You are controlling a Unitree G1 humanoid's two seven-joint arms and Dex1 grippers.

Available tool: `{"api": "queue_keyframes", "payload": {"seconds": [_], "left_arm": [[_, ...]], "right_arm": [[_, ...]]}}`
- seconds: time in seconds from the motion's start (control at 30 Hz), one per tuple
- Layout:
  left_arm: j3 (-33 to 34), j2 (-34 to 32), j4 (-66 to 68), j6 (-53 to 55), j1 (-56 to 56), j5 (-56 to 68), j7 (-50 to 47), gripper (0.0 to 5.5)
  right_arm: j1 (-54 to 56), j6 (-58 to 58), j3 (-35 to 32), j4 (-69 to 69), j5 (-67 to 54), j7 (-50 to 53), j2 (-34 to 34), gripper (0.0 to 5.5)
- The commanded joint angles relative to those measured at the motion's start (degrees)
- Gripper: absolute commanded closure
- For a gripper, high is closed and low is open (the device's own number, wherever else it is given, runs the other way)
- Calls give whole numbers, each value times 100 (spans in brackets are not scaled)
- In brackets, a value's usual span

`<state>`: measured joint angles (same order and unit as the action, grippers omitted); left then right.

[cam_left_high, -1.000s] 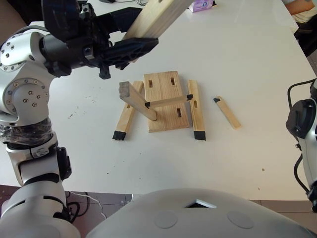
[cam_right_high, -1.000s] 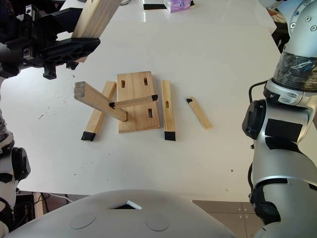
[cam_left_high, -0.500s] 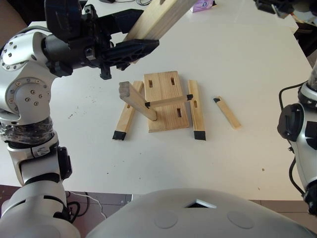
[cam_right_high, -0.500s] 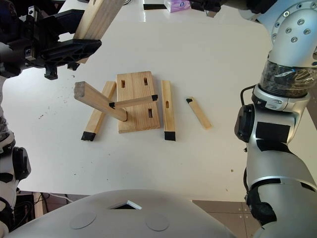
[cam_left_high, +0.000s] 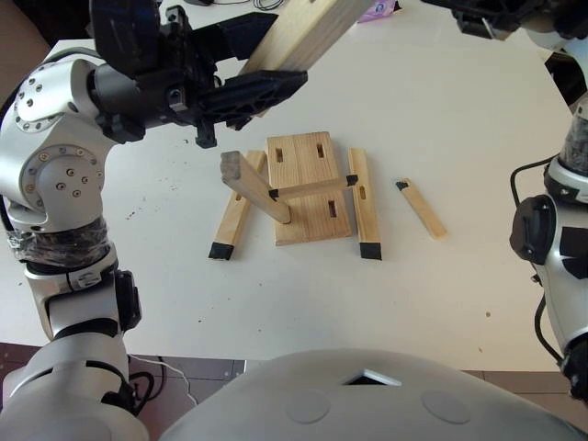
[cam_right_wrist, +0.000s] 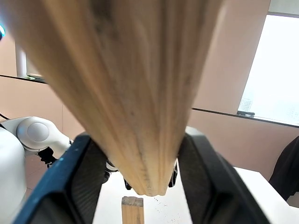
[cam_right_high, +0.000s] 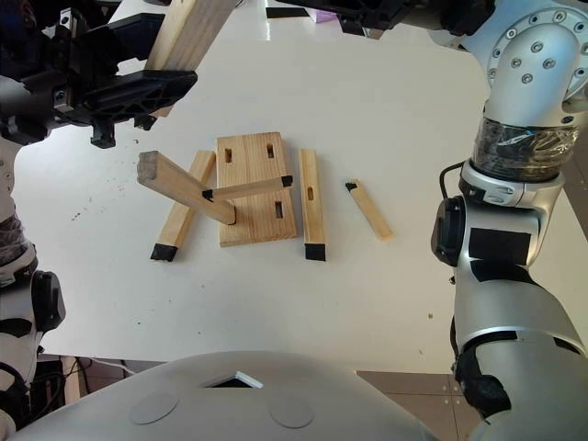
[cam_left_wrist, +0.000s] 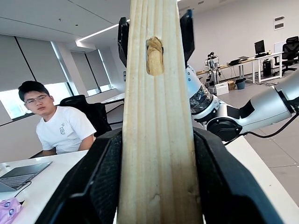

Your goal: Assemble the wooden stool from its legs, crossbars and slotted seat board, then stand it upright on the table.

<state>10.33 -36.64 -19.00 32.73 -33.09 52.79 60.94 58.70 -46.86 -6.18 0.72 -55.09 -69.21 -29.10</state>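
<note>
The slotted seat board (cam_left_high: pixel 301 167) lies flat at mid-table. One leg (cam_left_high: pixel 255 188) stands tilted from its near left slot, and a thin crossbar (cam_left_high: pixel 312 189) runs from that leg to the board's right edge. Two more legs lie flat, one on the board's left (cam_left_high: pixel 234 216) and one on its right (cam_left_high: pixel 365 207). A short crossbar (cam_left_high: pixel 423 209) lies farther right. High above the board's far left, my left gripper (cam_left_high: pixel 262 81) is shut on another leg (cam_left_wrist: pixel 159 116). My right gripper (cam_right_high: pixel 367 14) is raised over the table's far edge, shut on a wooden bar (cam_right_wrist: pixel 135 93).
The white table (cam_left_high: pixel 459 119) has bare surface to the right of the short crossbar and along the near edge. A purple box (cam_left_high: pixel 377 9) sits at the far edge.
My right arm has swung in from the right, and its gripper now reaches leftward over the far edge. The left gripper with its leg shifted slightly right. The parts on the table have not moved.
</note>
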Motion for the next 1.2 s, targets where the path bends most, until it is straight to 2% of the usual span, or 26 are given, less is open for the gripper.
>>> {"api": "queue_keyframes", "payload": {"seconds": [0.03, 0.47, 0.5, 0.7, 0.9, 1.03, 1.13, 1.2], "left_arm": [[-37, 50, -104, -4, -103, 74, -62, 347], [-116, 163, 88, -42, -186, -208, -354, 347], [-131, 176, 134, -15, -200, -230, -410, 310], [-107, -37, 242, 42, -144, -304, -308, 218], [451, -213, 594, -203, 139, -370, -335, 216], [1069, 174, 907, -361, 266, -312, -1303, 216], [1338, 949, 995, -403, 323, -189, -2651, 216], [1716, 1901, 1142, -396, 293, 383, -4168, 216]], "right_arm": [[-45, 21, 43, 18, 31, -11, 71, 343], [-316, -72, 13, -147, 25, 273, 91, 346], [-330, -67, -4, -143, 36, 305, 73, 346], [-404, -15, -66, -110, 142, 408, -41, 346], [-508, 414, -184, 276, 635, 498, -256, 346], [-966, 1164, 109, 599, 1454, 99, -647, 346], [-1517, 1812, 421, 625, 2128, -270, -990, 346], [-1811, 2226, 583, 600, 2541, -334, -1133, 346]]}}
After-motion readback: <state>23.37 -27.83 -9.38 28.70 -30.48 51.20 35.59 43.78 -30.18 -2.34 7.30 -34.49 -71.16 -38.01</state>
